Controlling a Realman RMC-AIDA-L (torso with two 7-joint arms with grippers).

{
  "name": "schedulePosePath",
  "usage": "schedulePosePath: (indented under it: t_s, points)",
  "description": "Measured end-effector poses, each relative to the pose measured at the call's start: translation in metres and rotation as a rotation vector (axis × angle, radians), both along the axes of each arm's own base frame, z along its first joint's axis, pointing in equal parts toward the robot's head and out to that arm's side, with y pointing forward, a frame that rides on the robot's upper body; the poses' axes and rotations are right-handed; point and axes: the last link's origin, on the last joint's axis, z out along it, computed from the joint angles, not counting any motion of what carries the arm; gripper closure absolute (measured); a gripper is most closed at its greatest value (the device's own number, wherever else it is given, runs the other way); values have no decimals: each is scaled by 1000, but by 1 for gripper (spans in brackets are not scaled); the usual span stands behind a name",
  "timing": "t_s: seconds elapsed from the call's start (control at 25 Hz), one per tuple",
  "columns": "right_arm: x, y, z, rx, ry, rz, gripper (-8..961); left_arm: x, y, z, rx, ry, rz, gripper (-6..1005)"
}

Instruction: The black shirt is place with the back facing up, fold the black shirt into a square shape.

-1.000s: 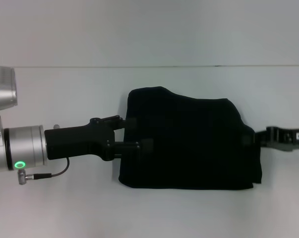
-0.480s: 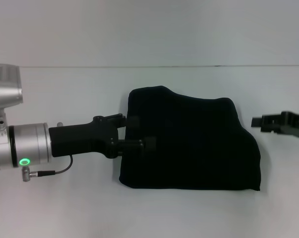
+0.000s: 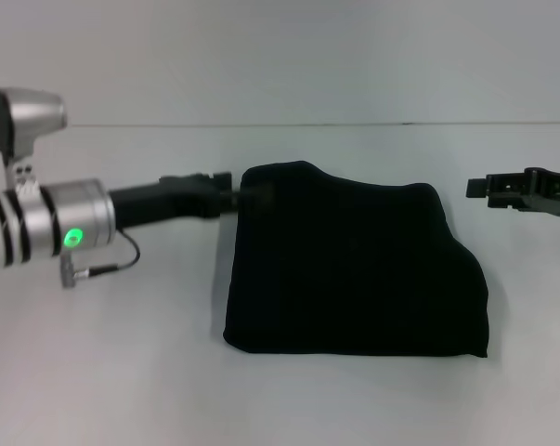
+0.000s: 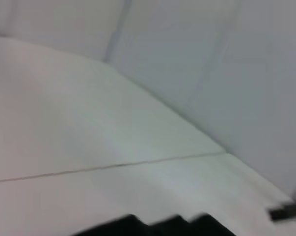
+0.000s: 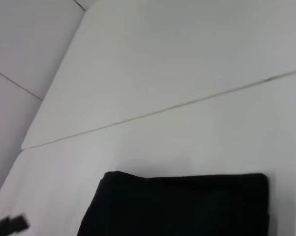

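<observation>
The black shirt (image 3: 354,269) lies folded into a rough square in the middle of the white table (image 3: 122,372), plain side up, with no lettering showing. My left gripper (image 3: 247,197) hovers at the shirt's far left corner and holds no cloth. My right gripper (image 3: 479,189) hangs free to the right of the shirt, apart from it and empty. The shirt's edge shows in the left wrist view (image 4: 152,226), with the right gripper (image 4: 285,212) far off. The right wrist view shows the shirt (image 5: 182,204) and the left gripper (image 5: 10,223).
The table's back edge (image 3: 354,124) meets another white tabletop behind the shirt. Bare white tabletop lies in front of the shirt and on both sides. A cable (image 3: 112,265) hangs under my left wrist.
My right gripper let go of the shirt's right edge and drew back to the right and away. My left gripper moved from the shirt's left edge to its far left corner. The shirt settled flat.
</observation>
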Motion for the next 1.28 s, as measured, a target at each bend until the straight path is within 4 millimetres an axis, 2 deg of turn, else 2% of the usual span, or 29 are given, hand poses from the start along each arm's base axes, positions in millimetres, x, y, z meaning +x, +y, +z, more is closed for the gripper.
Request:
schedulePosePath:
  t_s: [0.24,0.48,0.52,0.76,1.04,1.28]
  points:
    - [2,-1,4,32,3,40,384,1,29,-2,46,22,181,95]
    - [2,-6,-1,45,-47,169,344,8,33,-6,32,101,128,96]
    - [2,-6,-2,47,-57,189,338,10,32,-5,28,110,108,96]
    - [-8,-1,0,90,-138,329,113,18,30,8,22,128,-1,96]
    - [-33,1,-6,94,-221,528,67,26,14,11,0,170,-212,84]
    - [-50,0,-15,11,-269,629,48,24,-5,8,-18,194,-382,85]
